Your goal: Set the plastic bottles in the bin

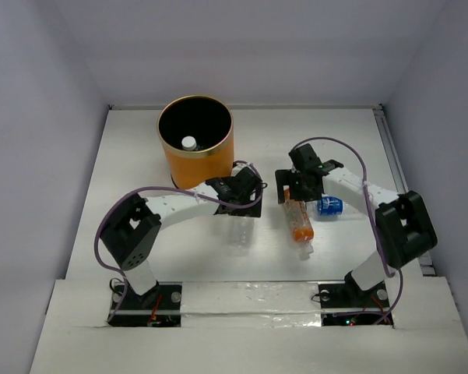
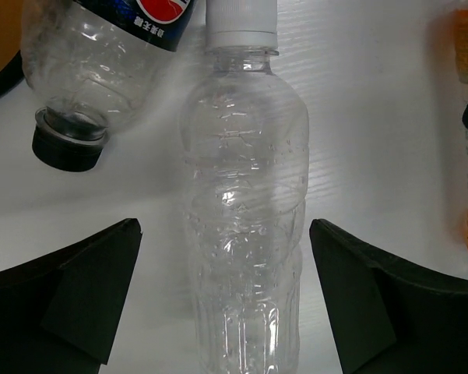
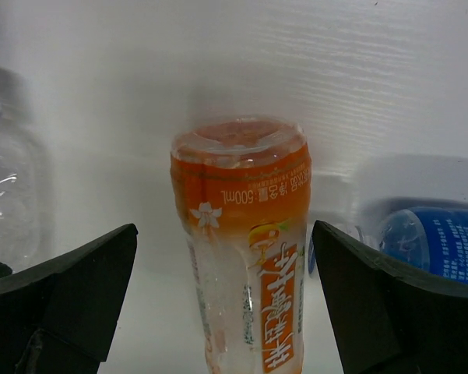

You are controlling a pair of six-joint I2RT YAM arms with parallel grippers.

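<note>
Orange-labelled bottle (image 3: 241, 226) reads 500mL — black-capped bottle (image 2: 93, 54), perhaps Pepsi.

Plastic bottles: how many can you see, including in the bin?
5. A capped bottle in the bin; a clear bottle under the left gripper; a black-capped bottle beside it; an orange-labelled bottle under the right gripper; a blue-labelled bottle beside that. Others may be hidden.

1 table (image 1: 132, 167), white, faintly ribbed, beneath the left gripper (image 1: 248, 204) and the right gripper (image 1: 295, 196). 3 walls (image 1: 280, 47), plain pale grey, beyond and either side of them. 1 rail (image 1: 395, 167), silver, outboard of the right gripper. Light even, shadows soft.
</note>
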